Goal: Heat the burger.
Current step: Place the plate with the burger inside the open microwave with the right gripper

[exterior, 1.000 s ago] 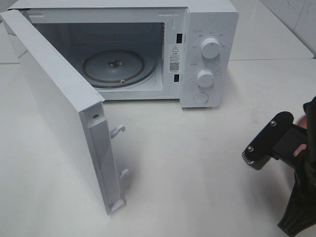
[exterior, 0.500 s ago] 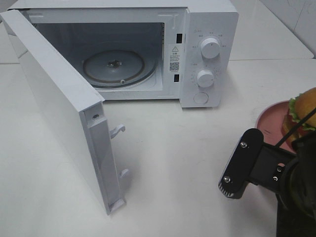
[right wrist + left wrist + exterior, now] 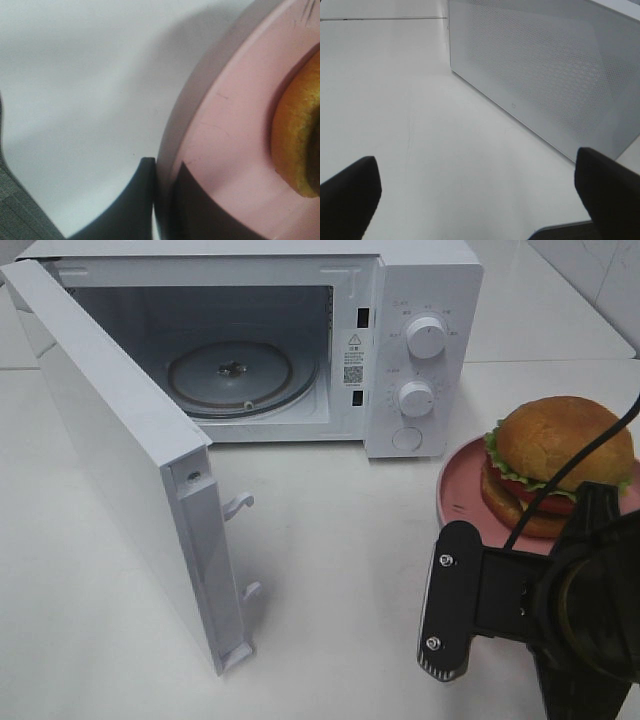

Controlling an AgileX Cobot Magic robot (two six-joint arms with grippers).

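Item 1. Burger (image 3: 560, 465): golden-brown domed bun, green lettuce frill, red tomato layer; sits upright on the pink plate (image 3: 458, 498), right edge of the frame at mid height, to the right of the microwave and outside it

Item 2. Pink plate: round, carries the burger; its near part is hidden behind the black arm and camera mount in the lower right corner of the frame

Item 3. Right gripper (image 3: 162, 202): narrow, pinched on the rim of the pink plate, one dark finger (image 3: 140, 200) outside the rim, the other on the plate's upper face

Item 4. Left gripper (image 3: 480, 200): spread wide, holding nothing; it hangs over bare table (image 3: 420, 100), facing the meshed outer face of the door (image 3: 545, 70)

Item 5. Microwave (image 3: 440, 300): white, top centre of the frame; the door (image 3: 110, 470) is swung wide open toward the lower left, latch hooks showing on its edge. Glass turntable (image 3: 230, 375) in the cavity with nothing on it. Control panel on the right with upper knob (image 3: 427, 337), lower knob (image 3: 415, 398) and round button (image 3: 406, 438)

Item 6. Table: white, supports the microwave; the plate with the burger is held up off it by the right gripper
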